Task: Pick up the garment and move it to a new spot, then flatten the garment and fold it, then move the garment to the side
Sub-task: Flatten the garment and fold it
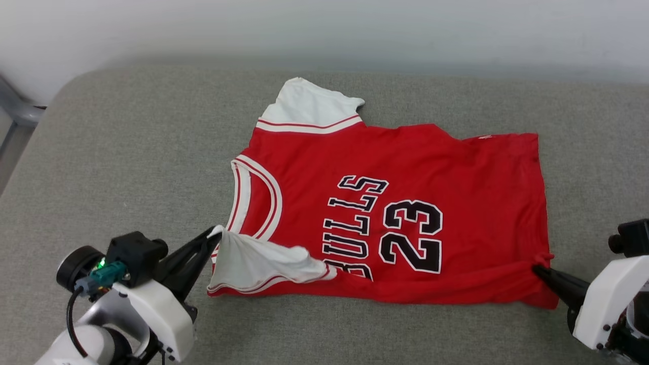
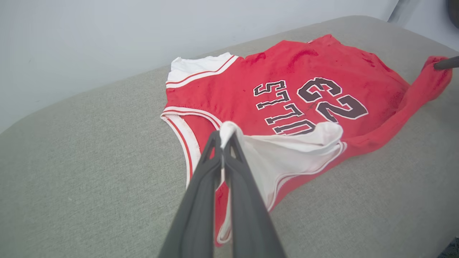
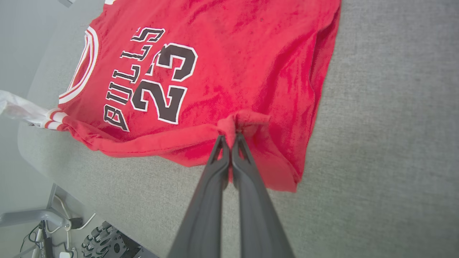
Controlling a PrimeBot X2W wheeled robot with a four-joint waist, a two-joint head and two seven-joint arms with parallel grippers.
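Observation:
The garment (image 1: 395,203) is a red jersey with white sleeves and dark "BULLS 23" lettering, spread on the grey padded table with its collar toward the left. My left gripper (image 1: 214,234) is shut on the near white sleeve (image 2: 287,150), lifting it beside the near end of the collar. My right gripper (image 1: 536,268) is shut on a bunched red fold at the near hem corner (image 3: 244,122). In the left wrist view the garment (image 2: 287,89) rises in a taut ridge toward the right gripper's fingertips (image 2: 439,64). The far white sleeve (image 1: 309,106) lies flat.
The grey padded table (image 1: 127,167) has bare room left, right and in front of the jersey. A pale wall stands behind it. Below the table's edge, a metal frame, cables and a wheeled base (image 3: 104,240) appear in the right wrist view.

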